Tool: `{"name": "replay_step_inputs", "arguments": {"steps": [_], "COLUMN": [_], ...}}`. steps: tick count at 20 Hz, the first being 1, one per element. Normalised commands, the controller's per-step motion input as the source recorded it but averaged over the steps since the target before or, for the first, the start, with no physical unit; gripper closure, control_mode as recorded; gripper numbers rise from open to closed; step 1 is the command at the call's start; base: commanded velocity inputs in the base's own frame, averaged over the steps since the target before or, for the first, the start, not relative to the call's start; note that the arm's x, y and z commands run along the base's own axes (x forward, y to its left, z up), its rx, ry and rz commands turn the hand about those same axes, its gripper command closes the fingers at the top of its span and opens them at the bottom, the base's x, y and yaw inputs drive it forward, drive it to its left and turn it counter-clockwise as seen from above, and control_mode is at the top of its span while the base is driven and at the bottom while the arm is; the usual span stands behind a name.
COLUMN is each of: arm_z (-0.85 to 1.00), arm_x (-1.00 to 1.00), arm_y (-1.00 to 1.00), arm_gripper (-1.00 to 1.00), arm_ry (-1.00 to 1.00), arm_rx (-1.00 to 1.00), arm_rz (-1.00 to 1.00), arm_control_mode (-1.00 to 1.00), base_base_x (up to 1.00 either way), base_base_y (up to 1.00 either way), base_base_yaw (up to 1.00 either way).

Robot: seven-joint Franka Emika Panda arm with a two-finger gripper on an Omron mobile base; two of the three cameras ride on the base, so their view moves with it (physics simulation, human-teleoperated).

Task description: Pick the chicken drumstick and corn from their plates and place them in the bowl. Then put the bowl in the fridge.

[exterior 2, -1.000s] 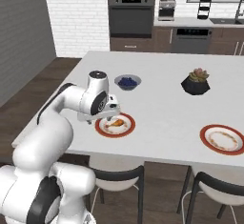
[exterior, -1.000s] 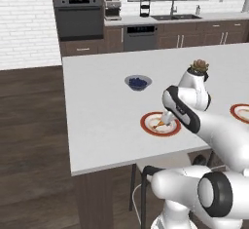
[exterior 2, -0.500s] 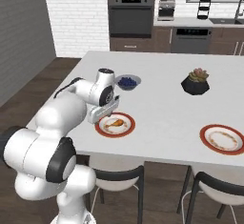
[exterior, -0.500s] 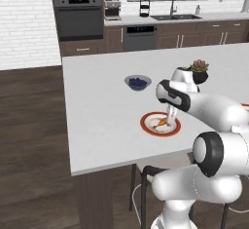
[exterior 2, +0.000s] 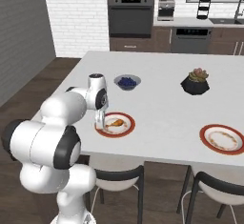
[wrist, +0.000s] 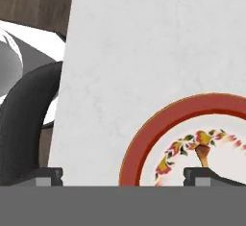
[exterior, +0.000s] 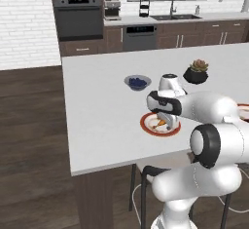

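Drumstick point(exterior 2: 114, 121) lies on the near plate point(exterior 2: 125, 128) at centre-left of the right base view, and fetching it is the step in hand, nothing yet lifted. My gripper point(exterior 2: 100, 120) hangs with jaws spread wide and empty just beside it, over the plate's left rim. Next I judge I must shift right over the meat, lower and close.
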Motion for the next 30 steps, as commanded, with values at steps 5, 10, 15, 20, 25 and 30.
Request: {"name": "replay_step_inputs", "arguments": {"steps": [5,10,15,20,25,30], "arm_z": [-0.07,0.0,-0.07,-0.2,-0.28,-0.37], "arm_x": [0.52,0.53,0.44,0.39,0.38,0.22], "arm_y": [-0.36,-0.13,-0.08,-0.17,-0.08,-0.08], "arm_gripper": [-1.0,-1.0,-1.0,-1.0,-1.0,-1.0], "arm_ry": [0.0,0.0,0.07,0.07,0.07,0.02], "arm_rx": [0.02,0.0,0.0,0.0,0.0,0.0], "arm_rz": [0.5,0.04,0.04,0.04,0.01,0.03], "arm_control_mode": [-1.0,-1.0,-1.0,-1.0,-1.0,-1.0], "base_base_x": [0.0,0.0,0.0,0.0,0.0,0.0], "base_base_y": [0.0,0.0,0.0,0.0,0.0,0.0], "base_base_yaw": [0.0,0.0,0.0,0.0,0.0,0.0]}}
